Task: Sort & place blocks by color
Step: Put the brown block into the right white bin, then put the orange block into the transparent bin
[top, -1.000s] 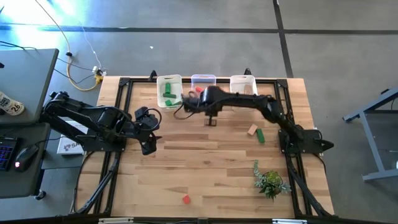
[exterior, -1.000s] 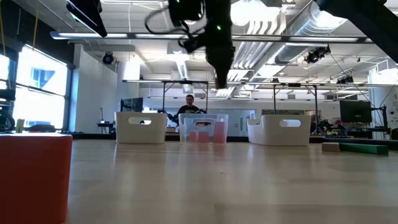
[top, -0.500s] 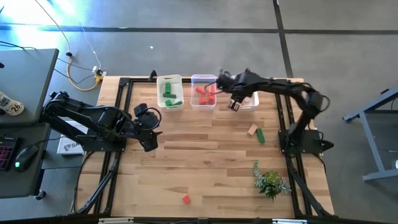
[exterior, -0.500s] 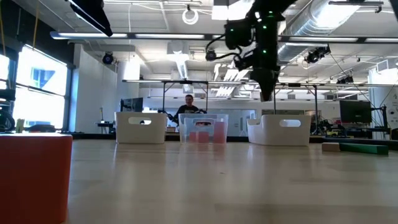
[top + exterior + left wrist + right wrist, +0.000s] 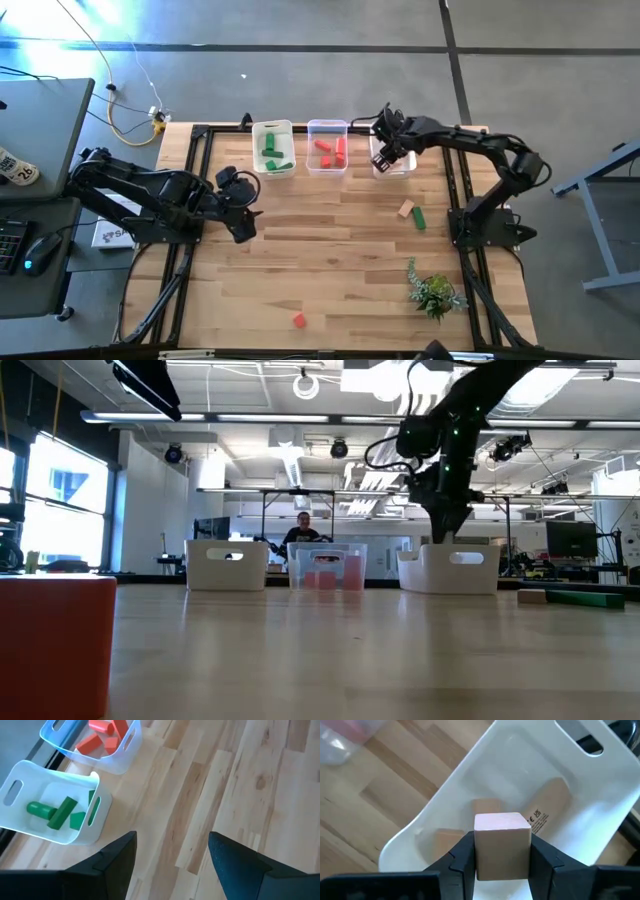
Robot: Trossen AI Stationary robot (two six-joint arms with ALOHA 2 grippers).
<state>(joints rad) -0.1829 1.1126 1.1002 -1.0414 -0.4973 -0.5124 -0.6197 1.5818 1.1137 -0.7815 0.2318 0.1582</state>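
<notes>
R arm has swung a short way right from near the middle of the table; right gripper (image 5: 502, 855) now hangs over the white bin (image 5: 392, 150), fingers clamped on a tan cube (image 5: 502, 845). Left gripper (image 5: 172, 850) hasn't moved, jaws apart, near the table's left side. Tan block (image 5: 405, 209) & green bar (image 5: 419, 218) unmoved mid-right; red cube (image 5: 298, 320) still near front edge.

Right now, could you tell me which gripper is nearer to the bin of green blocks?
Left. The left gripper waits above the table just in front of the green bin; the right gripper hovers over the far white bin, holding a tan cube.
</notes>
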